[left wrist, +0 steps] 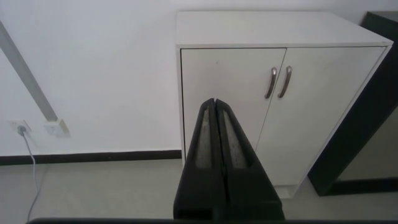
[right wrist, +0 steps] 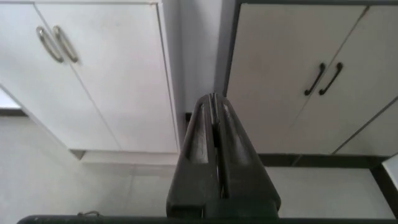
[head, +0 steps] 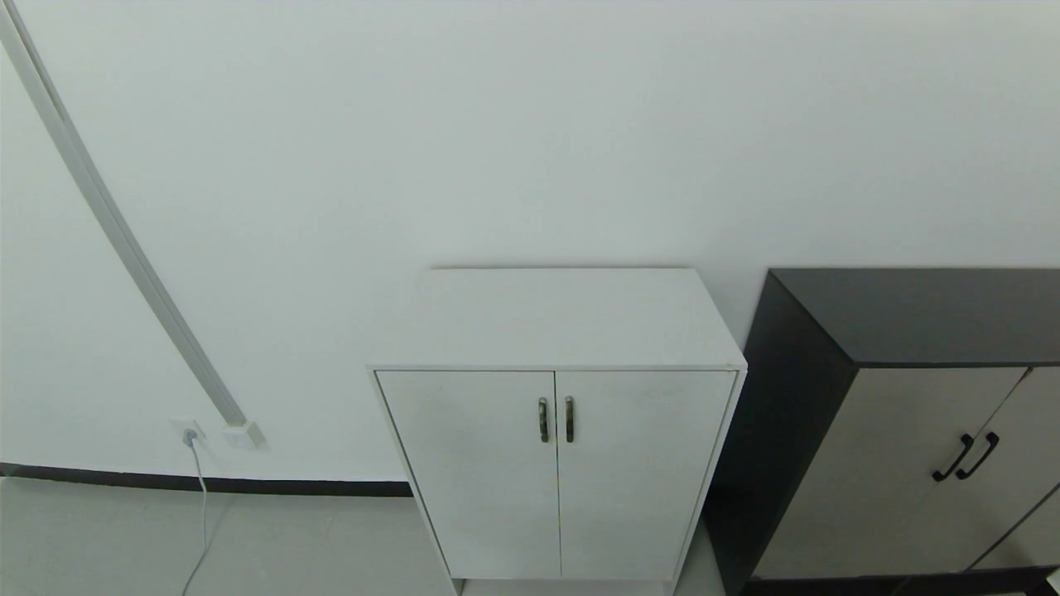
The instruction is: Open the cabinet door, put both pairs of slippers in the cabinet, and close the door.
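A white two-door cabinet stands against the wall with both doors closed and two metal handles at the centre seam. The left wrist view has the same cabinet ahead, my left gripper shut with nothing in it, well short of the left door. My right gripper is also shut and empty, held in front of the gap between the white cabinet and the dark one.
A black-framed cabinet with pale doors and black handles stands close on the right. A wall socket with a cable and a slanted white conduit are on the left. Pale floor lies before the cabinets.
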`<state>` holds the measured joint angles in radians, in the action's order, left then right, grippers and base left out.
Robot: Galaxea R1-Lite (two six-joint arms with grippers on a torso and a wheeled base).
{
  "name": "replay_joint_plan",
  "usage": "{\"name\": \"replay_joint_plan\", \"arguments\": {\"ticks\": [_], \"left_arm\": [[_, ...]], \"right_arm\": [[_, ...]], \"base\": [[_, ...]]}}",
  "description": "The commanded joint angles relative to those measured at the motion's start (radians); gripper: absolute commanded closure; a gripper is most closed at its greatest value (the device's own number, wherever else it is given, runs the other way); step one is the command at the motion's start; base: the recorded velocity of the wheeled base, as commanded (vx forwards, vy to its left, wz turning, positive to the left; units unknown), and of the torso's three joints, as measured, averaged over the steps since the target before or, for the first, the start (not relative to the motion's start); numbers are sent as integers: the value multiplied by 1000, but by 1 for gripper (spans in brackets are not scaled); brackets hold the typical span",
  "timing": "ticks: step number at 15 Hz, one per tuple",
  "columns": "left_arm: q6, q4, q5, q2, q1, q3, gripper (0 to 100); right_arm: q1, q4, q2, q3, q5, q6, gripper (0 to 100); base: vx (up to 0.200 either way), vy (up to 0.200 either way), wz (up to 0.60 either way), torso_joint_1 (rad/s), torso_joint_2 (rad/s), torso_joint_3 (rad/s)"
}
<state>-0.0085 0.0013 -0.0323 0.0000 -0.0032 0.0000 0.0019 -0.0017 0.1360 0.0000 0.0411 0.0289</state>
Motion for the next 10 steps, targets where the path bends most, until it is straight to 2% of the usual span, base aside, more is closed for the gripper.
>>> {"name": "replay_joint_plan", "arguments": {"ticks": [1, 10], "left_arm": [[-1, 0, 0, 2, 0, 0, 100], [-1, 0, 0, 2, 0, 0, 100]], "right_arm": [[-17, 0, -62, 0, 0, 0, 100], [-10, -3, -136, 0, 0, -44, 100]], "base": [[0, 0, 0, 0, 0, 0], [0, 0, 0, 0, 0, 0]]}}
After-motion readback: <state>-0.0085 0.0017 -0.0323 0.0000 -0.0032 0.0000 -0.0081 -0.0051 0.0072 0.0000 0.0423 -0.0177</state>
